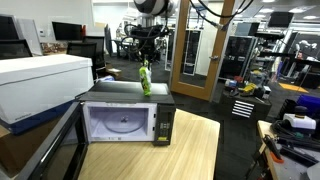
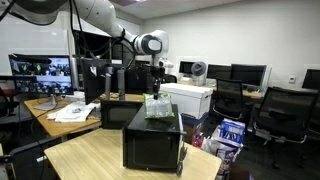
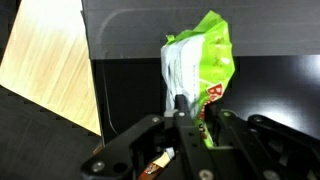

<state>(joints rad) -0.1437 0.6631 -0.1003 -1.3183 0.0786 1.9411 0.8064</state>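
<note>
A green and white snack bag hangs upright above the top of a black microwave. My gripper is shut on the bag's upper end, its fingers pinching the foil. In both exterior views the bag is at the microwave's top, with its lower end touching or just above the black top. The microwave door stands open, showing a white cavity with a glass turntable.
The microwave sits on a light wooden table. A white box sits beside it on a blue one. Desks with monitors, office chairs and a small grey fan stand around.
</note>
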